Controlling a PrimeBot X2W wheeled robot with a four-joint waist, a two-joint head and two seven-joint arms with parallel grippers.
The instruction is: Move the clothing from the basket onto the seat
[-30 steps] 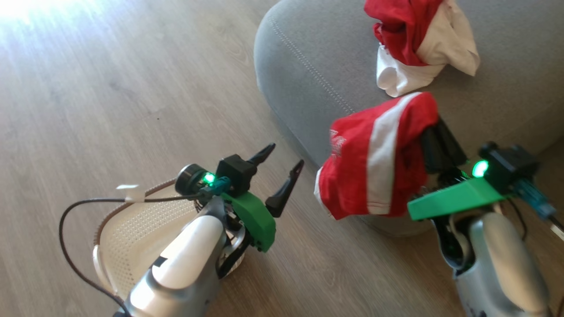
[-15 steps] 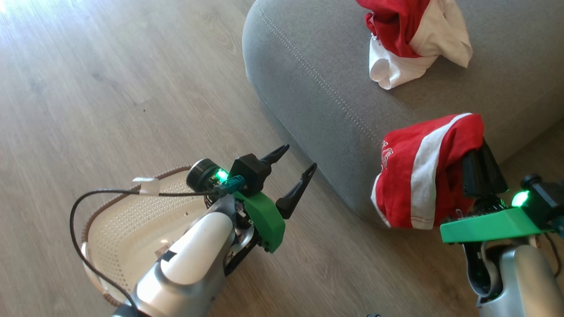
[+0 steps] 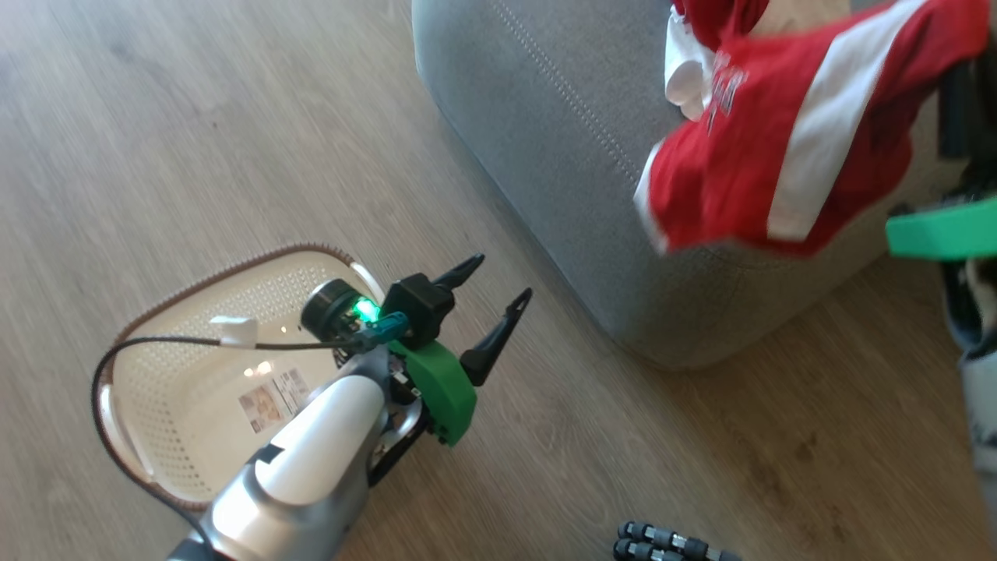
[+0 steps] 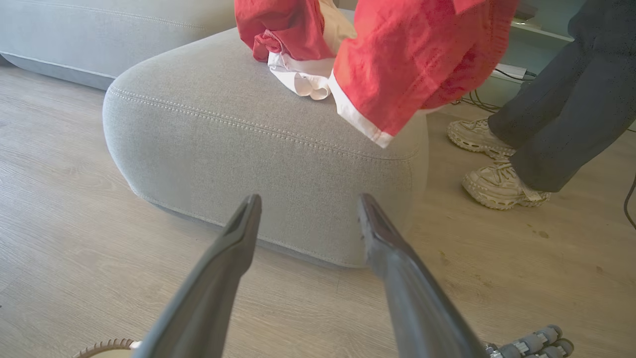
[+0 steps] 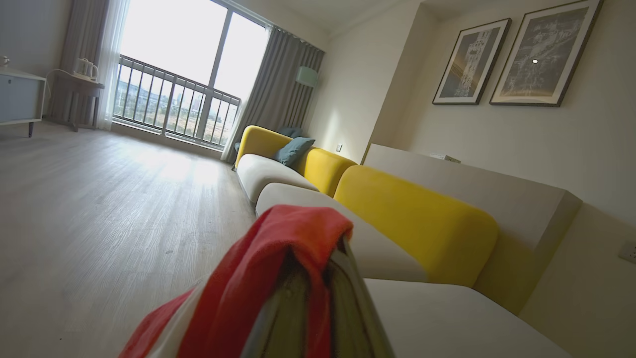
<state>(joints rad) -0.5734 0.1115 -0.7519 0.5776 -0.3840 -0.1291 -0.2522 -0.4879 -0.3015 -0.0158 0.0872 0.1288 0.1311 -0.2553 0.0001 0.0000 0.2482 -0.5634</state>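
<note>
Clothing (image 3: 779,164) clamped in the right tool (image 3: 960,101), red with a white stripe, had risen from the seat's front edge to hang above the seat (image 3: 545,156), near the piece (image 3: 685,70) already lying there. The left tool (image 3: 506,274) gaped wide and empty by the bare basket (image 3: 234,261). Only the release seemed left.

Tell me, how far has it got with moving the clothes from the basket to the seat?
Nearly done, it seems. One red-and-white garment lies on the grey seat; the basket looks empty where it shows. The right gripper is shut on a striped red garment, held up at the seat's corner. Left: lower it and let go. The left gripper is open and empty.
</note>
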